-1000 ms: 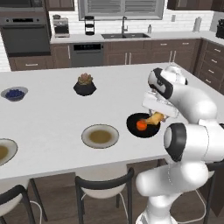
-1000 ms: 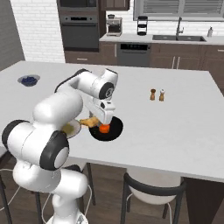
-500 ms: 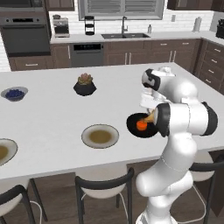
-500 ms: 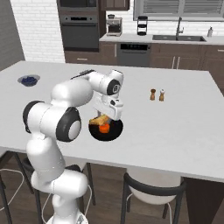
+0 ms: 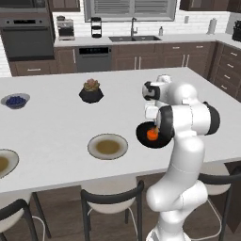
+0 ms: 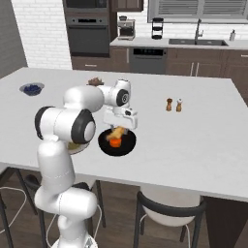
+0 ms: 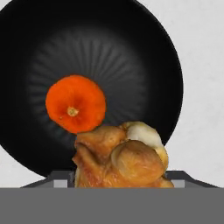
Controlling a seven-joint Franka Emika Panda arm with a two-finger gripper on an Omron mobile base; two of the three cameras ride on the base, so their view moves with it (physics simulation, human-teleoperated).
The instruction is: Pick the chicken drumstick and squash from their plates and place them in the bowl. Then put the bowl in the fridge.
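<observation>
Two-finger claw (image 6: 119, 130) grips lumpy golden-tan chicken drumstick (image 7: 120, 157) directly above glossy black round bowl (image 7: 144, 48), w/ round orange-red squash (image 7: 75, 103) already inside.

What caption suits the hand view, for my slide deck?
Chicken drumstick in the gripper above the black bowl, squash already inside.

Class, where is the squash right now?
The squash sits inside the black bowl on the island's near edge, just below the gripper, beside the chicken drumstick.
</observation>
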